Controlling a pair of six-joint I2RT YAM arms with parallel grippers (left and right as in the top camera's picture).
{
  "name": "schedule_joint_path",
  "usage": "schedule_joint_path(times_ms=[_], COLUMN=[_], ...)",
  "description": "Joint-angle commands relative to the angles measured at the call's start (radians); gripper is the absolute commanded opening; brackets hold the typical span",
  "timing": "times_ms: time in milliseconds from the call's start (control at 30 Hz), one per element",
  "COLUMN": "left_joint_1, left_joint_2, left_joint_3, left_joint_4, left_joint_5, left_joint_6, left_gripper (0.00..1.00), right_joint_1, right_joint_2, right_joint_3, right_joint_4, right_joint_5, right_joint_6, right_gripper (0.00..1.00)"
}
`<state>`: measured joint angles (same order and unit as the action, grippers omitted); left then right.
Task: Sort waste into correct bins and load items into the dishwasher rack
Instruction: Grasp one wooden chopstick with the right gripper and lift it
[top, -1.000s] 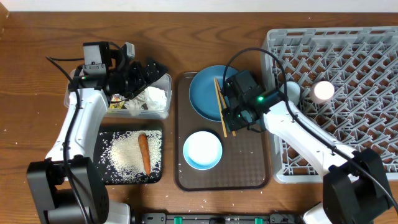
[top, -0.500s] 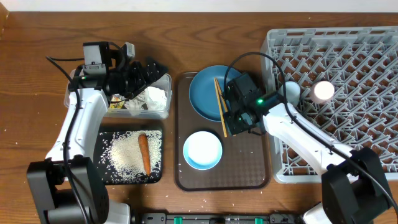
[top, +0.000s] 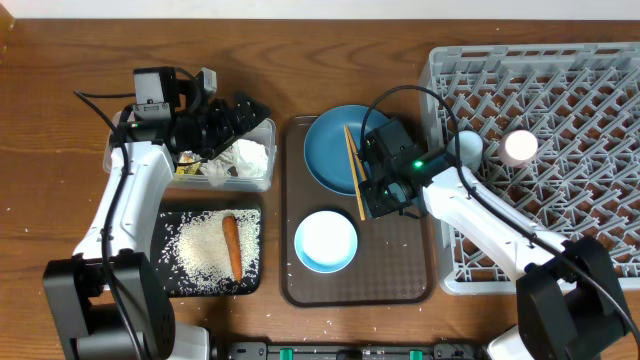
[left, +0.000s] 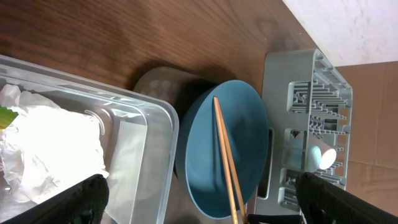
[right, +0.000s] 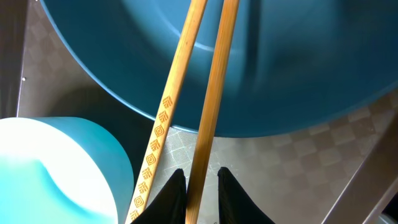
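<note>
Two wooden chopsticks (top: 353, 165) (right: 214, 93) lie across the dark-blue plate (top: 335, 150) (right: 280, 62), their near ends out over the brown serving tray (top: 400, 270). My right gripper (top: 372, 203) (right: 202, 177) straddles the right-hand chopstick. Its jaws are narrow, the left finger against the wood and a thin gap on the right. The white-and-blue bowl (top: 326, 241) (right: 56, 168) sits just left of it. My left gripper (top: 245, 115) (left: 205, 205) hangs wide open and empty over the clear tub (top: 268, 140), which holds the white tissue (top: 245, 158) (left: 50, 149).
The black tray (top: 170, 285) holds rice (top: 200, 250) and the carrot (top: 231, 247). At the right stands the grey rack (top: 560, 120), with a light-blue cup (top: 465, 148) and a pale pink cup (top: 520, 146) near its left side. The rack's wall is close to my right arm.
My right gripper has barely moved and its jaws have narrowed round one of the chopsticks. The left arm has not moved.
</note>
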<state>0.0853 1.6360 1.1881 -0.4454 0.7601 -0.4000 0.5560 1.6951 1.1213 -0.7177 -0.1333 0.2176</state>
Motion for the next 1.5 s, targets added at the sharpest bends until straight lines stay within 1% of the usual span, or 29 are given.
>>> schedule_joint_path(times_ms=[0,167,400,767,833,1100,1200,1467], left_joint_1=[0.004,0.004,0.004,0.004,0.004,0.004,0.004,0.004], left_joint_2=[-0.003,-0.003,-0.003,-0.003,-0.003,-0.003,-0.003,-0.003], left_joint_3=[0.007,0.007,0.007,0.007,0.007,0.007,0.007,0.007], left_joint_4=[-0.003,-0.003,-0.003,-0.003,-0.003,-0.003,-0.003,-0.003], left_joint_5=[0.013,0.013,0.013,0.013,0.013,0.013,0.013,0.013], left_joint_6=[-0.008,-0.008,-0.008,-0.008,-0.008,-0.008,-0.008,-0.008], left_gripper=[0.98,0.98,0.98,0.98,0.98,0.98,0.98,0.98], right_joint_1=[0.009,0.009,0.009,0.009,0.009,0.008,0.006,-0.023], right_joint_2=[0.007,0.007,0.007,0.007,0.007,0.006,0.003,-0.054], right_joint_3=[-0.005,-0.005,-0.005,-0.005,-0.005,-0.001,0.005,0.018], right_joint_4=[-0.003,-0.011,-0.018,-0.026,-0.026,-0.023,-0.024,-0.027], right_joint_5=[0.01,0.008,0.001,0.002,0.002,0.002,0.003,0.014], right_joint_6=[0.015,0.041,0.041,0.04,0.04,0.035,0.035,0.013], right_gripper=[0.17,0.16,0.16,0.11,0.08,0.06,0.02,0.01])
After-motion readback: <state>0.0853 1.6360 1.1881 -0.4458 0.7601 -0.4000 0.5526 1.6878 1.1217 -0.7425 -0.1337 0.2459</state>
